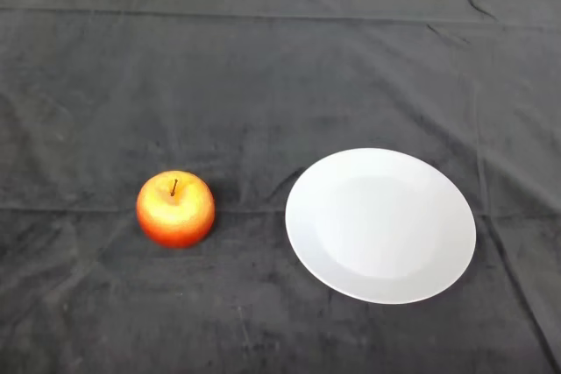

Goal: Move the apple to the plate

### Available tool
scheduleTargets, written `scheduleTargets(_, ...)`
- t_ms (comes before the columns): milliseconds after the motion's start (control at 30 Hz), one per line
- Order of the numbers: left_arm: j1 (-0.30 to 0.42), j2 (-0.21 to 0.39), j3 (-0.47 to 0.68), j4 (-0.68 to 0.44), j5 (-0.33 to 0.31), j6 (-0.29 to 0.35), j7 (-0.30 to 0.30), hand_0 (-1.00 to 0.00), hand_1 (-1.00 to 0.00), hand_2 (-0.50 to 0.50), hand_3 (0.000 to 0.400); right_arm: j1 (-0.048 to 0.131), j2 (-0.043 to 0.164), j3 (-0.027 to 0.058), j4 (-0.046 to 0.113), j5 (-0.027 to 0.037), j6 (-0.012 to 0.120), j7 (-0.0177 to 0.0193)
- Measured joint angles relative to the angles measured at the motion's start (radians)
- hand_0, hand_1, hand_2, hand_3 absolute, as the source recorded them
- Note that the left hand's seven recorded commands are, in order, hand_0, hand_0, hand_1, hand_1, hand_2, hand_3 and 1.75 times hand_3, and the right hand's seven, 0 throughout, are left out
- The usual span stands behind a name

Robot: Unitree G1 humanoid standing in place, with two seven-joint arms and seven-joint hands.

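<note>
Head view | round red-and-yellow apple (175,208) sits upright, stem up, on dark-cloth worktop (263,67), near and left of round white ceramic plate (380,225), not touching | plate bare, ready to receive | robot hand unseen, state unknown | transfer not started

None of the robot's body shows in the head view, so nothing of its colours, shapes or markings can be told; the cloth-covered table (263,59) fills it.

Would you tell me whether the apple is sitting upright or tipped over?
Upright: the apple rests on the dark cloth with its stem pointing up, left of the white plate.
</note>
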Motion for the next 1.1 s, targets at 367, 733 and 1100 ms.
scheduleTargets(367, -0.008, -0.025, -0.004, -0.010, 0.069, 0.000, 0.000, 0.00, 0.00, 0.00, 0.000, 0.000, 0.000, 0.0000, 0.000, 0.0000, 0.000, 0.0000)
scheduleTargets(733, -0.041, -0.085, -0.076, -0.023, 0.189, -0.007, 0.001, 0.00, 0.00, 0.00, 0.000, 0.000, 0.000, -0.0002, -0.001, 0.0002, 0.000, 0.0000)
scheduleTargets(1100, -0.054, -0.157, -0.175, -0.053, 0.315, -0.066, -0.039, 0.00, 0.00, 0.00, 0.000, 0.000, 0.000, -0.0006, -0.002, 0.0007, 0.000, 0.0000)
